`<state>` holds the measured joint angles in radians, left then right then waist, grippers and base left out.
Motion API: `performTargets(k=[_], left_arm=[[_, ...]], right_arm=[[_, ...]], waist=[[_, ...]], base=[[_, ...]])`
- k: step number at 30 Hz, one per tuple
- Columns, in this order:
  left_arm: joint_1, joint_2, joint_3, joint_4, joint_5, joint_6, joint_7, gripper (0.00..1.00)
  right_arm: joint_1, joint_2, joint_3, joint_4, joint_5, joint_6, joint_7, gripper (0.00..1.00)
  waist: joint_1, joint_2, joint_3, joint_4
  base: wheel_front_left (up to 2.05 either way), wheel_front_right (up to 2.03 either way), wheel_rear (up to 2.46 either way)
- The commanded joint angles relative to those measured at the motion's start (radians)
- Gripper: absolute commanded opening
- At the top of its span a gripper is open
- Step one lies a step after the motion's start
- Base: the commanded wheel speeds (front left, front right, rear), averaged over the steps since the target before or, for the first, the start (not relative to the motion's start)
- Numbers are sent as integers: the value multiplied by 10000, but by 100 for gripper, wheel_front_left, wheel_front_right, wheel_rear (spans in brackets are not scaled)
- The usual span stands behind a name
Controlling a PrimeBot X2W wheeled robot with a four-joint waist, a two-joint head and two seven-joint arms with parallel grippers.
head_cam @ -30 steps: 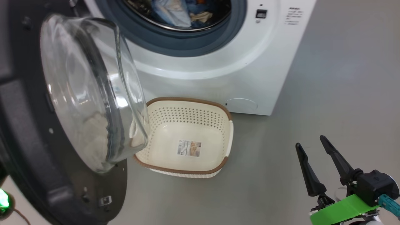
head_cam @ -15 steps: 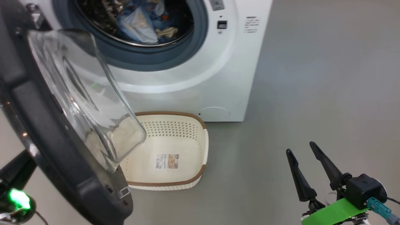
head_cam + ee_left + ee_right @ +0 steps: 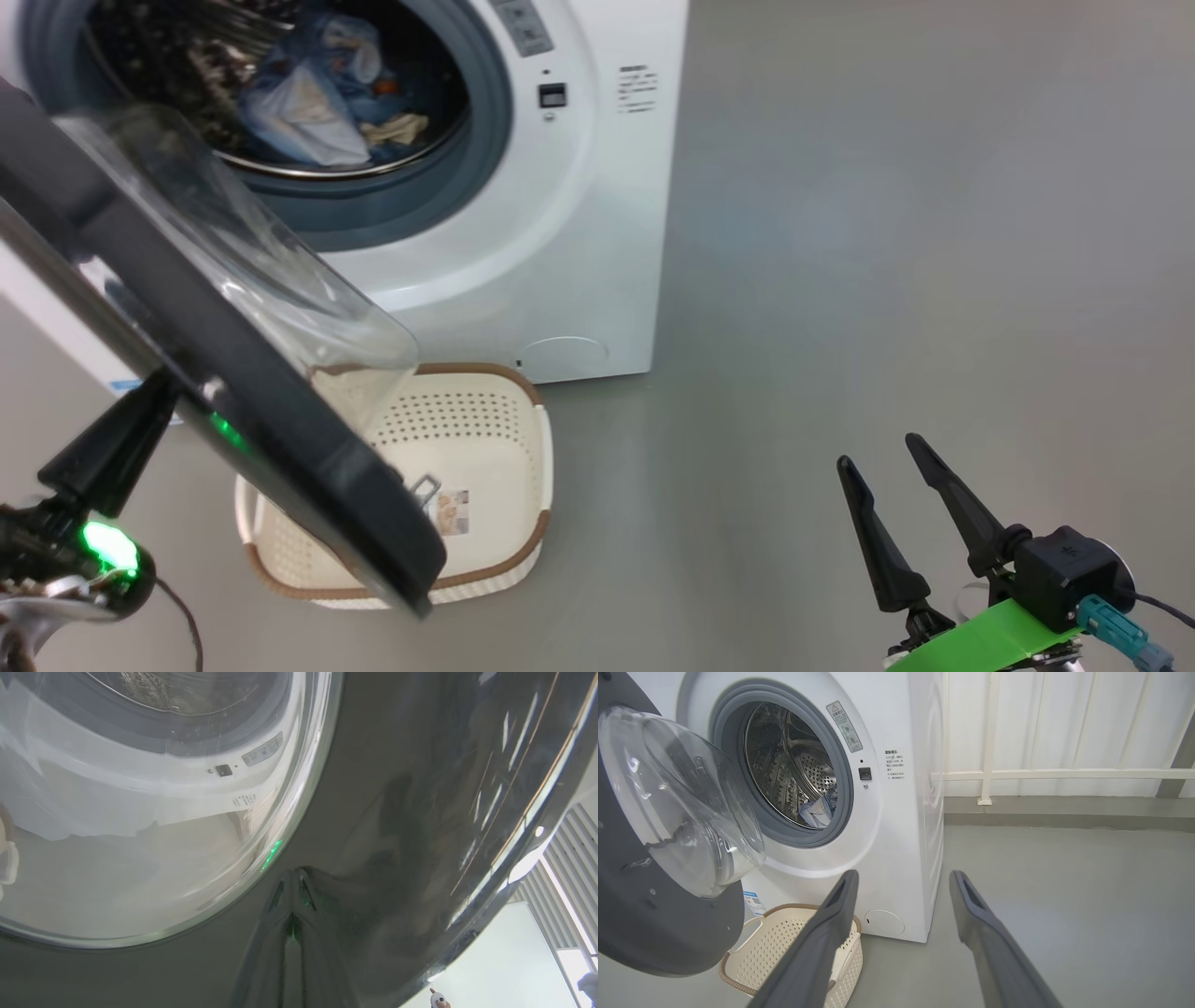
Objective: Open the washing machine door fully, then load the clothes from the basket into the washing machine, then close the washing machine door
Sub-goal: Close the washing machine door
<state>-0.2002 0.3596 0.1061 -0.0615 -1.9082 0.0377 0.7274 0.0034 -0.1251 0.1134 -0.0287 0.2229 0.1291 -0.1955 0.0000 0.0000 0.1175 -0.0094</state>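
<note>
My right gripper (image 3: 878,449) has two long tapered black fingers (image 3: 962,509), a bright green bracket (image 3: 990,635) and a teal plug (image 3: 1111,627) at four o'clock. My black left gripper (image 3: 140,411) bears a glowing green light (image 3: 107,546).

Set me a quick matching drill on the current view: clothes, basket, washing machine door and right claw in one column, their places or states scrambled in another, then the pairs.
Column one
1. clothes
2. basket
3. washing machine door
4. right claw

Column two
A. swung open, not latched
B. inside the drum
C. open, holding nothing
D. on the floor in front of the washing machine

Pairs: 1-B, 2-D, 3-A, 4-C
</note>
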Motion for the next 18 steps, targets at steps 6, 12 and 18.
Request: performTargets(k=[6,12,18], left_arm=[[-1015,125,246,276,266,-204,-192,0],[-1312,25,275,665,359,-299,-362,0],[-1758,-19,254,1100,540,-383,-529,0]], right_arm=[[-159,1,266,-108,105,16,-153,100],[-211,28,295,-16,127,16,-203,100],[-328,46,365,58,157,16,-261,100]], waist=[[0,0,73,-861],[0,0,117,-1231],[0,0,228,-1641]], base=[[0,0,0],[0,0,0],[0,0,0]])
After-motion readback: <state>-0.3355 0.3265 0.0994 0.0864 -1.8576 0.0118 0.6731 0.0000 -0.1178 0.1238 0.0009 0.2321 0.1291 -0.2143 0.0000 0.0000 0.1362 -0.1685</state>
